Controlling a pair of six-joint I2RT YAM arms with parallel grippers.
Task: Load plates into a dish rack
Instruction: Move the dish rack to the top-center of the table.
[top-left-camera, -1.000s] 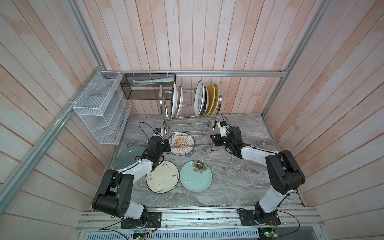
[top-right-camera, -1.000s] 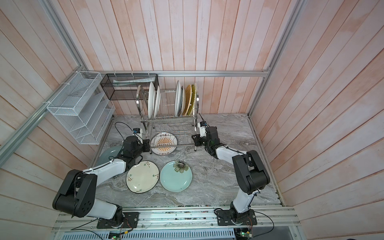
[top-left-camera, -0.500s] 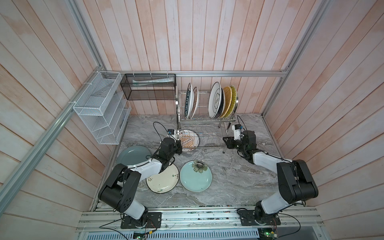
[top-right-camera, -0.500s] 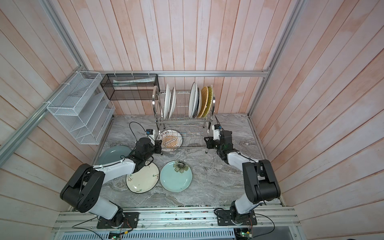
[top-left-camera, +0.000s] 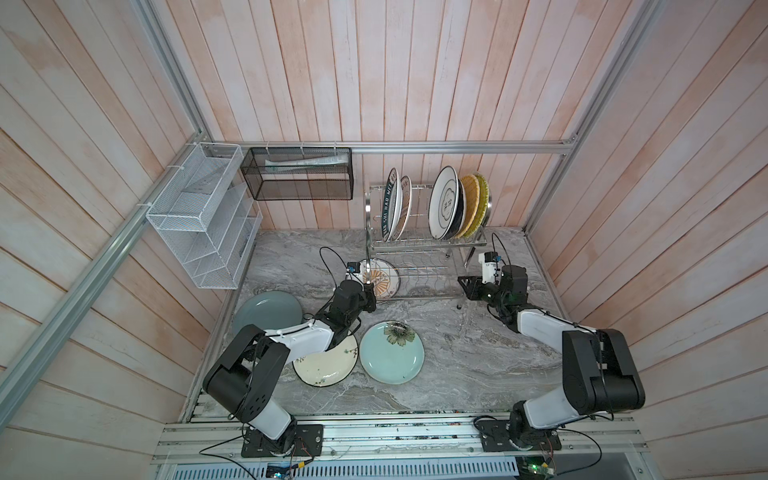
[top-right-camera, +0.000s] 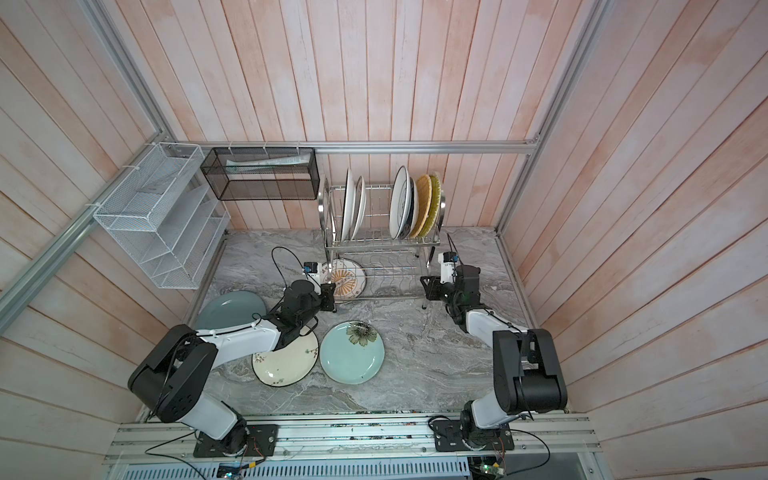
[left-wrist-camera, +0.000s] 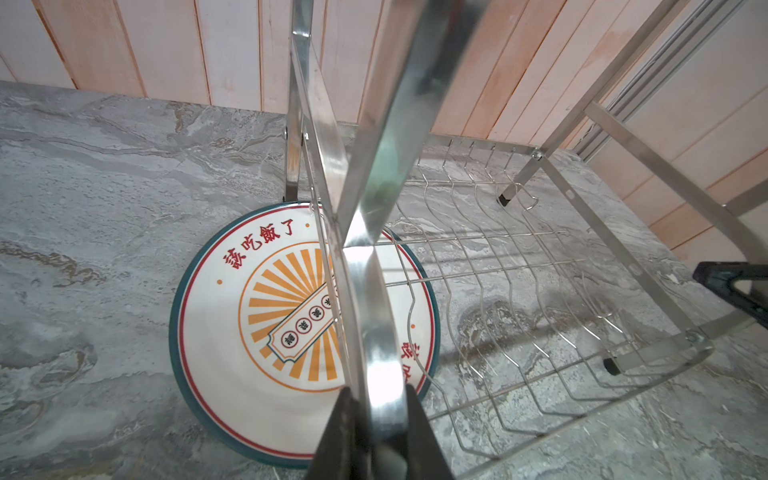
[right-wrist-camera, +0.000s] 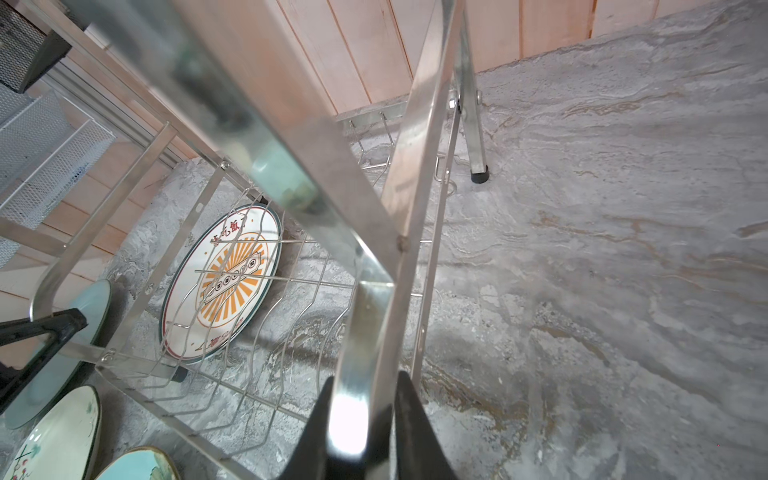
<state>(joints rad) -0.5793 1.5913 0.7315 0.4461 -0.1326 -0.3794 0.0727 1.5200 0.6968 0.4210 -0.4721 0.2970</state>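
At lower left in a top view, your grey plate (top-left-camera: 266, 309), cream floral plate (top-left-camera: 332, 368) and pale blue plate (top-left-camera: 390, 353) lie flat on the table (top-left-camera: 457, 365). At centre, your left gripper (left-wrist-camera: 380, 405) clamps the left end frame of the dish rack (top-left-camera: 428, 245), and the sunburst plate (left-wrist-camera: 232, 345) seemingly lies flat under the lower tier. At right, your right gripper (right-wrist-camera: 365, 395) clamps the opposite end frame.

Even, diffuse light is filling both top views — bright, with only soft shadows lying on the marble table (top-left-camera: 478, 357). Wall planks (top-left-camera: 83, 124) are bowing toward the edges. In the 2 wrist views the dish rack (left-wrist-camera: 376, 299) frame is sitting out of focus near the lens — glare is blowing out the steel, while the marble behind is reading sharp.
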